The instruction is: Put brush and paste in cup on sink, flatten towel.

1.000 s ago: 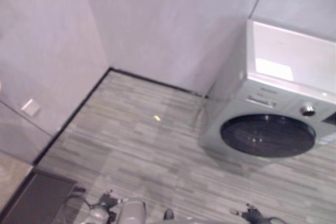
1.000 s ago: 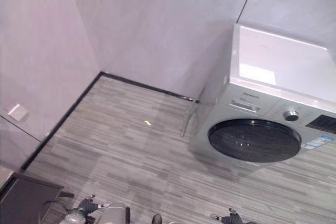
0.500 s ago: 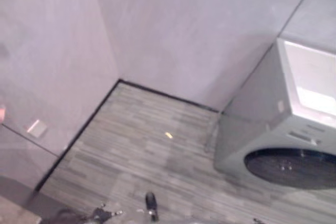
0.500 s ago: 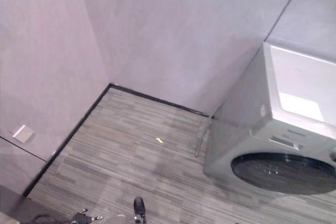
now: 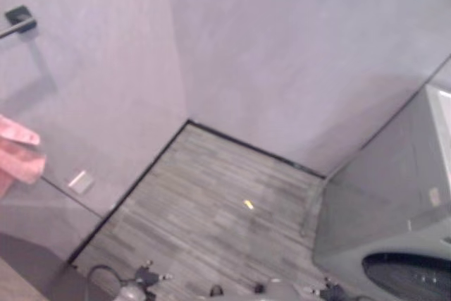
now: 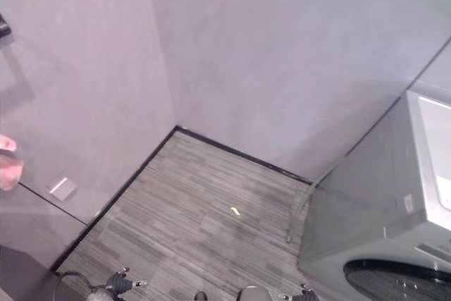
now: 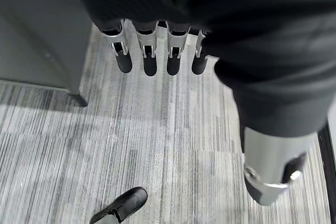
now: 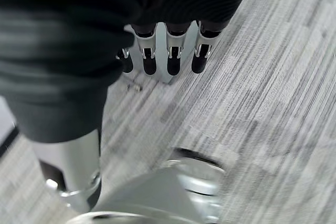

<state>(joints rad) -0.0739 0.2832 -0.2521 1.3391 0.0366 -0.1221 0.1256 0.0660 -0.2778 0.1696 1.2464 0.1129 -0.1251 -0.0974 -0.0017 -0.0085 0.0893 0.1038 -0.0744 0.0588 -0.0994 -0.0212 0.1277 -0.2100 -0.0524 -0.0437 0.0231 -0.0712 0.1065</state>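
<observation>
Towel [image 5: 20, 151], pink and hanging in folds, shows at nine o'clock in the left eye view, against the grey wall [image 5: 282, 54] and below a dark wall bracket [image 5: 17, 17] with a bar at ten o'clock. It is well apart from both hands.

Left hand [image 7: 157, 51] hangs over the floor [image 7: 157, 129] in its wrist view, fingers [image 7: 149, 62] straight and side by side, pointing down, thumb [image 7: 270, 174] held apart at five o'clock, nothing between them. Past the fingertips lies grey striped flooring; a dark cabinet panel [image 7: 37, 24] stands at ten o'clock, and a black shoe [image 7: 122, 205] rests on the floor at six o'clock.

Right hand [image 8: 163, 45] hangs the same way in its own wrist view: fingers [image 8: 173, 59] straight in a row, thumb [image 8: 71, 174] apart at seven o'clock, holding nothing, with the same striped floor beyond.

From the head views, the floor runs from the room's corner at the centre towards six o'clock, edged by a dark skirting line. A small yellow scrap [image 5: 248, 204] lies on it near the middle. A washing machine [image 6: 394, 223] stands at four o'clock, its dark round door [image 6: 398, 280] partly in view at the lower edge. A small pale plate [image 5: 81, 182] sits on the wall at eight o'clock, below the towel.
</observation>
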